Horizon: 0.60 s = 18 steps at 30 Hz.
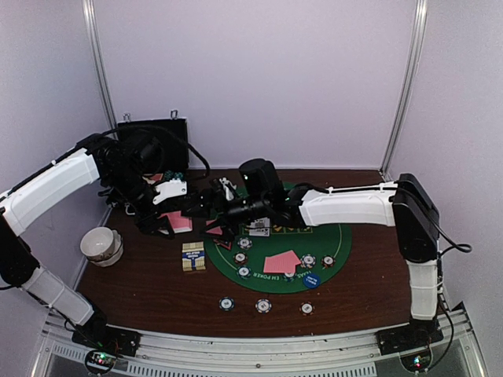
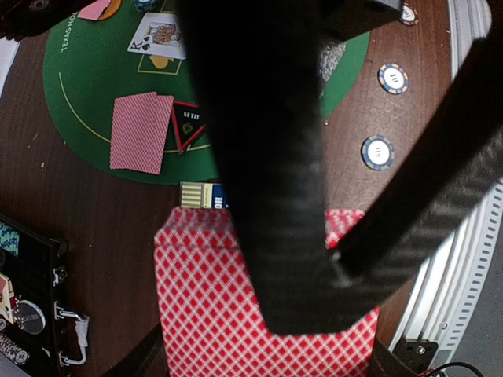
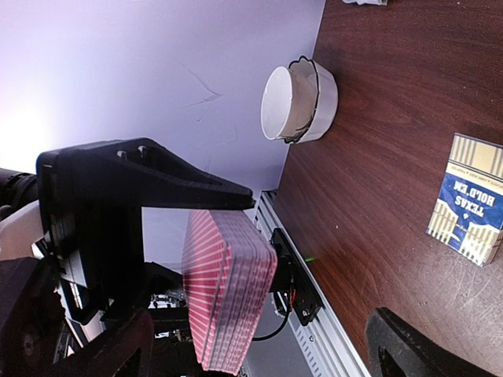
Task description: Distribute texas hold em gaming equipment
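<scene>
item: deck [image 3: 228, 290], red-backed.
location: raised off the table [image 1: 157, 290], left of the mat [image 1: 334, 239].
held by: left gripper [image 1: 171, 218], clamped tight on it and presenting it edge-on, likely so single cards can be peeled off.
right gripper [image 1: 214, 208]: spread wide, empty, facing the deck, just beside it.
laid out: cards [image 1: 281, 261] on mat; chips [image 1: 263, 305] along near side.
</scene>
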### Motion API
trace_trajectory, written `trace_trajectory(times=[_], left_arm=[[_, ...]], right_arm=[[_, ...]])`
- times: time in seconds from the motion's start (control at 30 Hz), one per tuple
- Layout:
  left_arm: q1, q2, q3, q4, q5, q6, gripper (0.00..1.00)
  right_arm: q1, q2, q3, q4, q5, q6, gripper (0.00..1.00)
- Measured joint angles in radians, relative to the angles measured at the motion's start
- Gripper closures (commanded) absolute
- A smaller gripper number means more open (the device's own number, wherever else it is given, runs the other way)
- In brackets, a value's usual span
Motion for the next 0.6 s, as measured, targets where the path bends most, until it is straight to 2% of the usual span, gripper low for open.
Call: trace_trajectory(times=[0.6], left_arm=[[-0.017, 0.001, 0.013, 0.000, 0.018, -0.011, 1.00]], right_arm=[[0.012, 0.121, 0.101, 0.058, -0.042, 0.066, 0.07]])
